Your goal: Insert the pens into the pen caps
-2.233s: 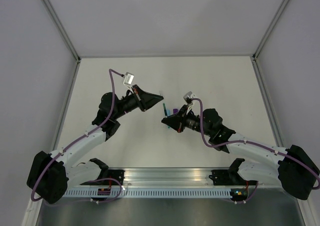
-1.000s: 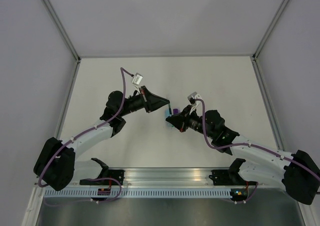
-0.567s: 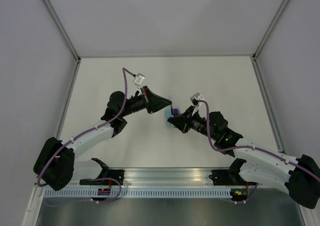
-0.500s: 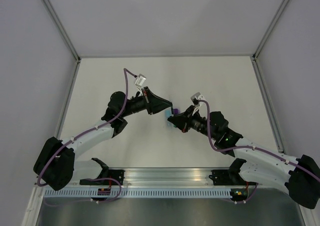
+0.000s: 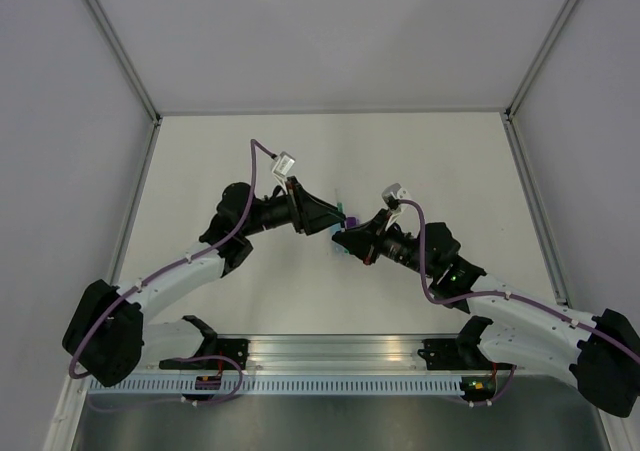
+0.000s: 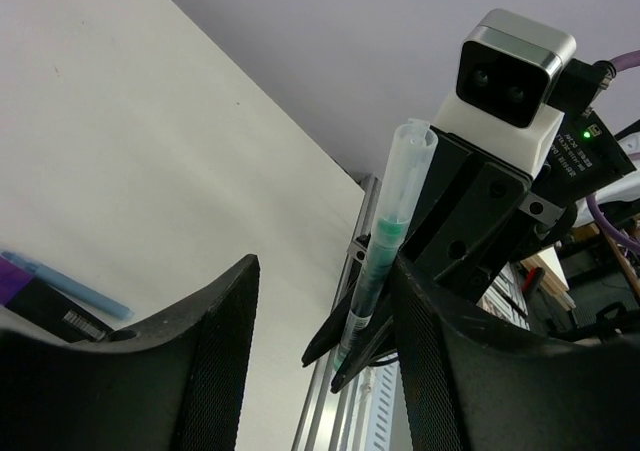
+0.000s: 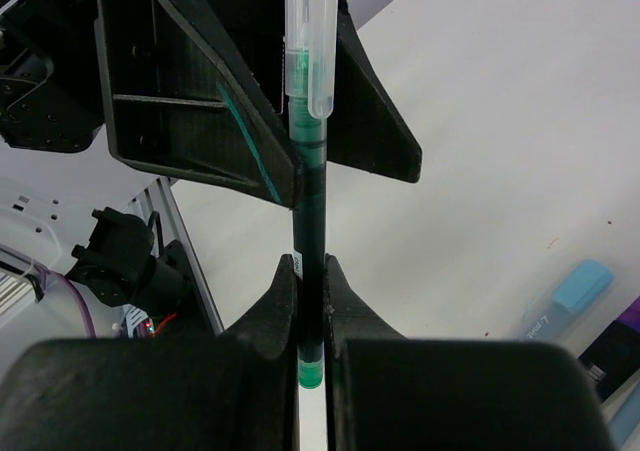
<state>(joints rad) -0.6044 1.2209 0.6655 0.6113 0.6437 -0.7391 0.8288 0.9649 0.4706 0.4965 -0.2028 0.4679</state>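
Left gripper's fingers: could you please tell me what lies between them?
The green pen, capped, held by the right gripper, stands between the fingers of the open left gripper, as the left wrist view shows.

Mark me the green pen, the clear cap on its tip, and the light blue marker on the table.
green pen point(image 7: 309, 196), right wrist view, middle of the dark shaft.
clear cap point(image 7: 312, 41), right wrist view, the tube's upper half.
light blue marker point(image 7: 582, 284), right wrist view, its bright blue end.

The left claw point(image 6: 322, 271) stood open, the capped green pen point(image 6: 385, 251) between its fingers, pinched lower down by the right claw point(image 6: 348, 351)
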